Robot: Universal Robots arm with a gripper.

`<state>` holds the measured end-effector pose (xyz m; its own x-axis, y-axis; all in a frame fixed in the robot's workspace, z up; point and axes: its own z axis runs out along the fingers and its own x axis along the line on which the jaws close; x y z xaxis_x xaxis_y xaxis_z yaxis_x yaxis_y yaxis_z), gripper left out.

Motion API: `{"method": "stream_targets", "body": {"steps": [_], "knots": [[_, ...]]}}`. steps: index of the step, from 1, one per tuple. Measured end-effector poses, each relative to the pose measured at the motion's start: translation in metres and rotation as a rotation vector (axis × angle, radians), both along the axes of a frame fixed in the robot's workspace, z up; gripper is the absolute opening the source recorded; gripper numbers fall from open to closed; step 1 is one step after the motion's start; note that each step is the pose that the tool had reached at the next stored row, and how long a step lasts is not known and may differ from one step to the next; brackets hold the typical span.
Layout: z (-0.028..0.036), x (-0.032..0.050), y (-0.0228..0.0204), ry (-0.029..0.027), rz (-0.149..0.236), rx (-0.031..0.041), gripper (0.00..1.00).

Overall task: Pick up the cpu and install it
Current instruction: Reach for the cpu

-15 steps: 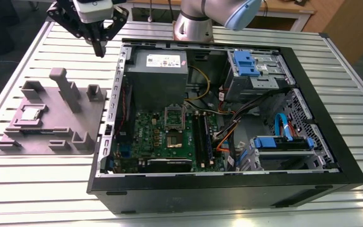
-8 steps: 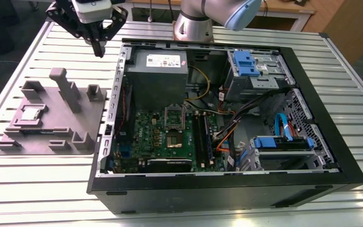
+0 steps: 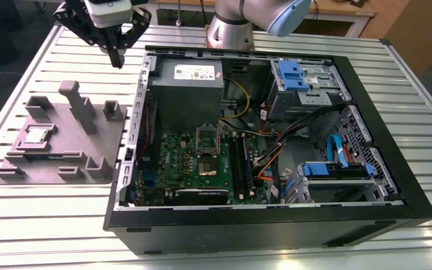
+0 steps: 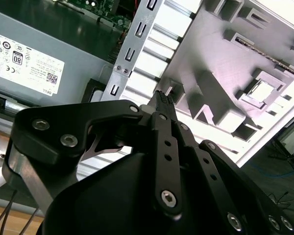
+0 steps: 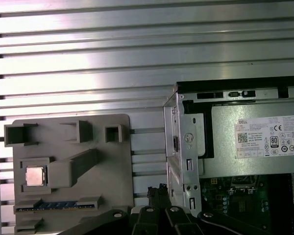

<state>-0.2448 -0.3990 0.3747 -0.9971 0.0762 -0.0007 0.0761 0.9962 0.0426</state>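
Exterior view: cpu (image 3: 36,135) well apart from gripper (image 3: 117,61).

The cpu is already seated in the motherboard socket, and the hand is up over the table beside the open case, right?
Not quite. The cpu lies in a recess of the grey tray on the table, as the first wrist view shows. The hand is over the table beside the open case.

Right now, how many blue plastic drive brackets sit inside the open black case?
2, both at the exterior view's right: one blue bracket at the far end, another nearer; more may be hidden.
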Motion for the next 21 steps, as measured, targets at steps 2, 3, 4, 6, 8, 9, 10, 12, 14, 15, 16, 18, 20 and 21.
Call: {"method": "stream_targets", "body": {"steps": [2,3,4,6,8,9,10,12,14,15,16,18,20,21], "knots": [[0.0,-0.0003,0.0,0.0,0.0,0.0,0.1],[0.0,-0.0005,0.0,0.0,0.0,0.0,0.1],[-0.0001,-0.0007,0.0,0.0,0.0,0.0,0.1],[-0.0001,-0.0012,0.0,0.0,0.0,0.0,0.1],[-0.0001,-0.0016,0.0,0.0,0.0,0.0,0.1],[-0.0001,-0.0017,0.0,0.0001,0.0,0.0,0.1],[-0.0001,-0.0019,0.0,0.0001,0.0,0.0,0.1],[-0.0001,-0.0024,0.0,0.0,0.0,0.0,0.1],[-0.0002,-0.0028,0.0,0.0001,0.0,0.0,0.1],[-0.0002,-0.0029,0.0,0.0003,0.0,0.0,0.1],[-0.0007,-0.0041,0.0,0.002,0.0,0.0,0.1],[-0.0014,-0.0054,0.0,0.004,0.0,0.0,0.1],[-0.0015,-0.0058,0.0,0.0041,0.0,0.0001,0.1],[-0.0015,-0.006,0.0,0.0042,0.0,0.0,0.1]]}}
